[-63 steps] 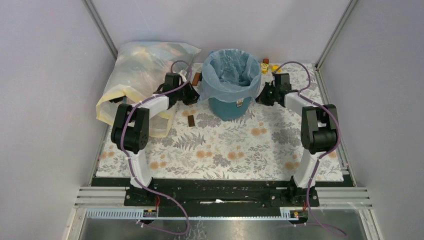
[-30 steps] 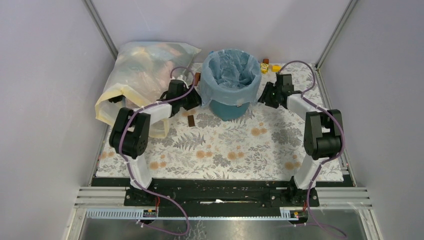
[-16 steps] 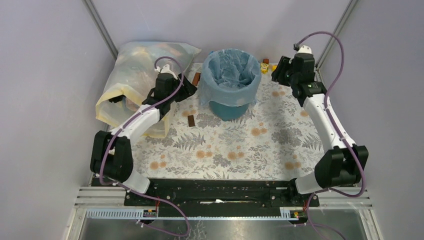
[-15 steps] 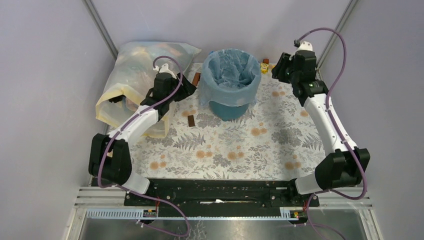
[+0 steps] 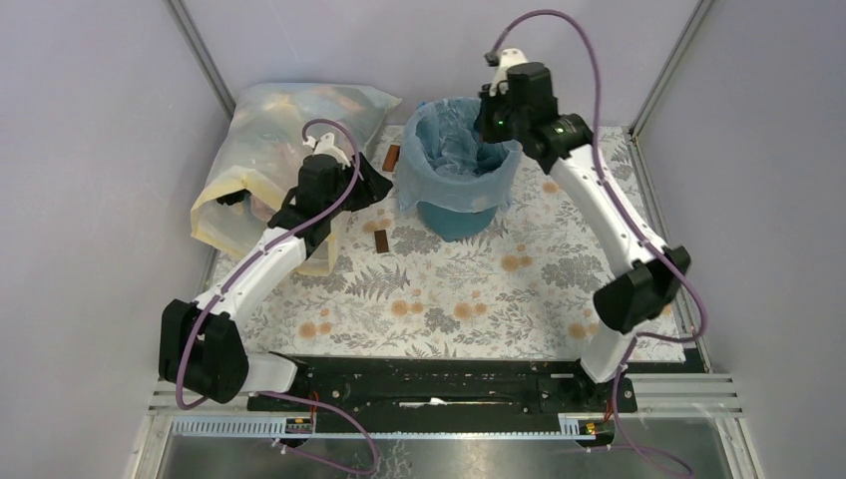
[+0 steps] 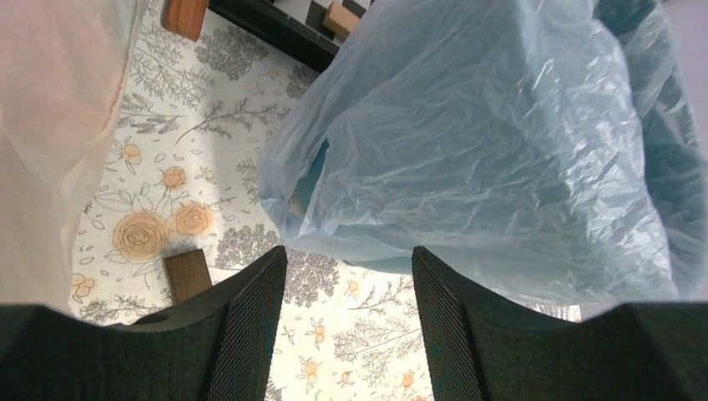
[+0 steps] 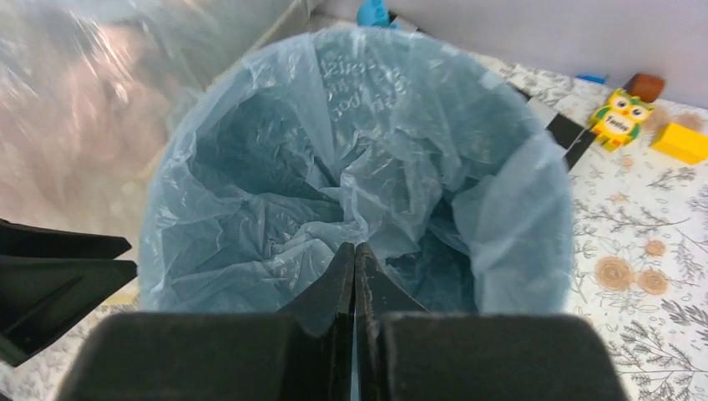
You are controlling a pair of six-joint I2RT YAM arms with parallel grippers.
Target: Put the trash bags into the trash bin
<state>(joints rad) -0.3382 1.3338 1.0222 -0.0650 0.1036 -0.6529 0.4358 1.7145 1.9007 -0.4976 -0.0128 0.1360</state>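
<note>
The pale blue crinkly trash bag (image 5: 454, 150) lines the teal trash bin (image 5: 454, 218), with its rim folded down over the outside. My left gripper (image 5: 377, 185) hovers just left of the bin. In the left wrist view this gripper (image 6: 349, 255) is open and empty, with the bag's overhang (image 6: 501, 142) a little ahead of the fingertips. My right gripper (image 5: 489, 120) hangs over the bin's mouth. In the right wrist view its fingers (image 7: 355, 248) are shut together with nothing between them, pointing down at the bag's crumpled inside (image 7: 275, 192).
A large yellowish clear sack (image 5: 269, 150) lies at the back left, close behind my left arm. Brown blocks (image 5: 382, 240) (image 5: 392, 157) lie left of the bin. An owl toy (image 7: 618, 121) and a yellow block (image 7: 680, 142) sit behind it. Walls close in all round.
My right arm swung from the bin's right side to above its mouth, and its jaws closed. My left arm drew back slightly from the bin and its gripper opened.
</note>
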